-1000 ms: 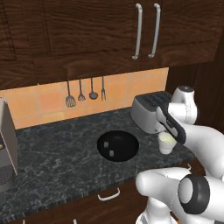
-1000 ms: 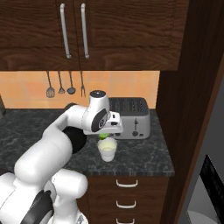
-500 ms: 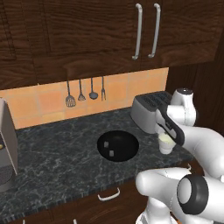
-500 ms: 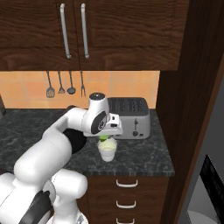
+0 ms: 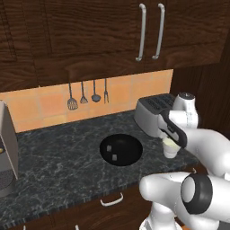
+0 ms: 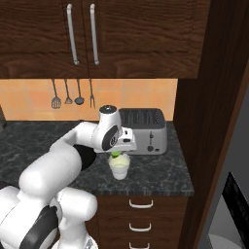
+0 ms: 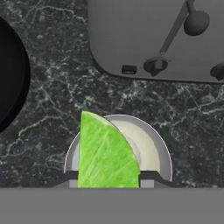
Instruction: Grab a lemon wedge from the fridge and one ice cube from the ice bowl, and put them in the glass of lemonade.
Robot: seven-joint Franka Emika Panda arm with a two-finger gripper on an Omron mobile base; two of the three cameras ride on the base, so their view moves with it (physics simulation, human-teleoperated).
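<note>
Gripping the glossy green lemon wedge (image 7: 106, 153) in the gripper (image 7: 109, 177), directly over the round whitish glass of lemonade (image 7: 148, 146) on speckled dark stone counter (image 7: 52, 113). Sitting beside brushed-metal toaster (image 7: 153, 35) and black ice bowl (image 5: 120, 148). Hanging slightly lower than a second ago.

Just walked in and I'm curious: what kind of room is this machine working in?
It looks like a kitchen: a toaster on a dark stone counter, cooking utensils hanging on a tiled wall, and wooden cupboards above.
</note>
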